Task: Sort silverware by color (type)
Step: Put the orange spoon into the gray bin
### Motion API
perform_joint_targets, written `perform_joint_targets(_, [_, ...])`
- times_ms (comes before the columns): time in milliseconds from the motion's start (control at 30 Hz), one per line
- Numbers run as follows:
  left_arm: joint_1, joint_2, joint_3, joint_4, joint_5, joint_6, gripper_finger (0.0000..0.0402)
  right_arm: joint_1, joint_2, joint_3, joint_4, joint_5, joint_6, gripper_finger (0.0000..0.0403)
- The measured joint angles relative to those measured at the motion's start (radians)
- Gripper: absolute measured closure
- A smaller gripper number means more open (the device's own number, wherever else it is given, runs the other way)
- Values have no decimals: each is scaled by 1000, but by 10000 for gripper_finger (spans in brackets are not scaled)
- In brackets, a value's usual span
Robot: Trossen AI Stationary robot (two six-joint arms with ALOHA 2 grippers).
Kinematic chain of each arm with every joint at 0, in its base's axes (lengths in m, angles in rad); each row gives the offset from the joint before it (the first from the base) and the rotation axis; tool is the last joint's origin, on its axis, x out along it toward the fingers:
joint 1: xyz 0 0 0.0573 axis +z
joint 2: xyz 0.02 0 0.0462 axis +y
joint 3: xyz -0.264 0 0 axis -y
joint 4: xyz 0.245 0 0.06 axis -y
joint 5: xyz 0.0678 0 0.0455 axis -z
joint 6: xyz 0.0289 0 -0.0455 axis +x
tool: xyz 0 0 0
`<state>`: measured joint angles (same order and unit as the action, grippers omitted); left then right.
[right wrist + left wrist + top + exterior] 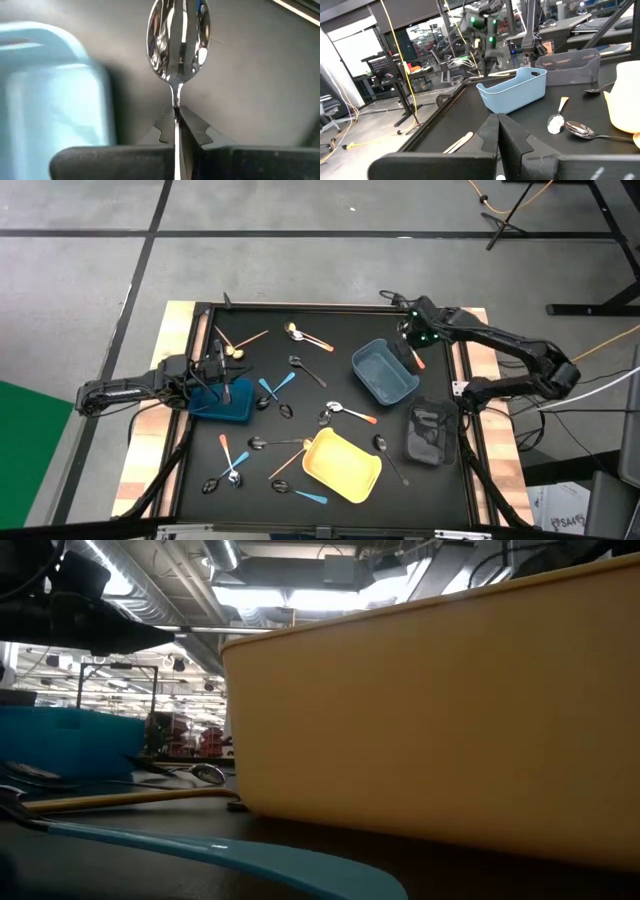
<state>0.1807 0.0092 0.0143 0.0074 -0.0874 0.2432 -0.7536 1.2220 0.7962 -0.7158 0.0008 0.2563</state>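
1. Filling most of my low view, the yellow bin (440, 700) stands right at the lens; from above it sits near the front of the black table (330, 315) and I see nothing inside it.
2. Beside it in that low view lie a light-blue-handled spoon (240, 858) and a tan wooden spoon (130, 798), both flat on the table.
3. I see the light-blue bin (384, 370) toward the right of the table, and its floor looks bare.
4. Just in front of it on the right sits the dark bin (432, 433); I cannot tell what, if anything, is in it.
5. Over on the left, the deep-blue bin (222, 400) lies partly under the left arm, so its contents are hidden from me.
6. My right gripper (176, 125) is pinched tight on the neck of a silver spoon (177, 40), bowl pointing forward, held over the table just beside the light-blue bin's far right corner.
7. My left gripper (498, 130) has its fingers pressed together with nothing visible between them, and it hangs over the deep-blue bin with the arm reaching in from the left edge.
8. Scattered spoons (290, 385) lie loose across the table between the bins, several of them crossing or touching one another.
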Motion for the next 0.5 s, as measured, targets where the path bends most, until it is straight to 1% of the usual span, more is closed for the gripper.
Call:
perform_joint_targets(167, [0,0,0,0,0,0,401,3,-92,41,27,-135,-2,403])
perform_joint_targets(233, [0,0,0,0,0,0,401,22,-116,46,62,-168,-5,403])
perform_joint_targets(333, [0,0,0,0,0,0,401,76,-140,46,103,-178,-38,403])
perform_joint_targets(500, [0,0,0,0,0,0,401,200,-137,46,122,-176,-60,403])
